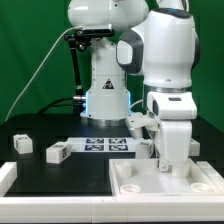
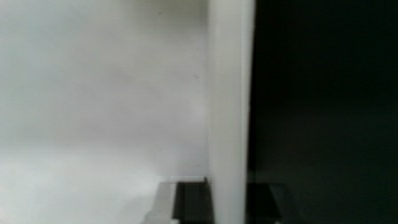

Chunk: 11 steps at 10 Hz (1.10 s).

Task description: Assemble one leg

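Low at five o'clock, over white tabletop (image 1: 125, 172): gripper (image 1: 166, 165), fingers nearly shut on something white. At nine o'clock, loose on black table (image 1: 80, 176): leg (image 1: 58, 152), second leg (image 1: 22, 143). Judged barely begun: no leg visibly seated in any socket.

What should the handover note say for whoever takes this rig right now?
Gripper: low over the tabletop, at the exterior view's right. The wrist view shows it nearly shut, holding something white.
Legs: leftmost leg and second leg lie loose on the black table, at the exterior view's left of the marker board.
Done: no leg seen standing in a socket; the hand hides part of the tabletop.
Left: check the gripper, then seat one leg.
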Tool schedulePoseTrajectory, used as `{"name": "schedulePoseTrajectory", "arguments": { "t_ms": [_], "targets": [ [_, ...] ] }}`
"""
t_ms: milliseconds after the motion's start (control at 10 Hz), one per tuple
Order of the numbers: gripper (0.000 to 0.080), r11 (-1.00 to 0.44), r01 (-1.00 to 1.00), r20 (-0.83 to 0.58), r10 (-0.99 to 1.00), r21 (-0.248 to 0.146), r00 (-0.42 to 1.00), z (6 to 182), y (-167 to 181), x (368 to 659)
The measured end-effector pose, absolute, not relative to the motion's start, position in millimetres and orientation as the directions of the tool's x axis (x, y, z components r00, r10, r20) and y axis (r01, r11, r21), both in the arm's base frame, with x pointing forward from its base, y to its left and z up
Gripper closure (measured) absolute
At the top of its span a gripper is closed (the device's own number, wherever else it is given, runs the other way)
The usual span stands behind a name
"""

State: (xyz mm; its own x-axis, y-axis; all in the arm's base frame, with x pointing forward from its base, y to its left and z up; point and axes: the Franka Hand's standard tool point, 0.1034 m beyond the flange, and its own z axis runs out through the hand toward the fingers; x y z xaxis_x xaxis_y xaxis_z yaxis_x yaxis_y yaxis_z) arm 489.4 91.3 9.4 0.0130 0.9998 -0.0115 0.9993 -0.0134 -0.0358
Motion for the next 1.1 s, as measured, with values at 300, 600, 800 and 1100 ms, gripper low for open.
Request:
{"name": "schedulePoseTrajectory", "arguments": {
  "t_ms": [300,600,800,1100],
  "targets": [
    [0.0735,-0.018,0.999,-0.012,1.000,-0.035,0.017,9.3,91.4,489.6],
    [0.0406,-0.018,0.999,-0.012,1.000,-0.035,0.017,9.3,91.3,489.6],
    [0.0270,-0.018,0.999,-0.012,1.000,-0.035,0.017,9.3,91.3,489.6],
    [0.0156,-0.018,0.999,-0.012,1.000,-0.035,0.017,9.3,91.3,489.6]
  ]
}}
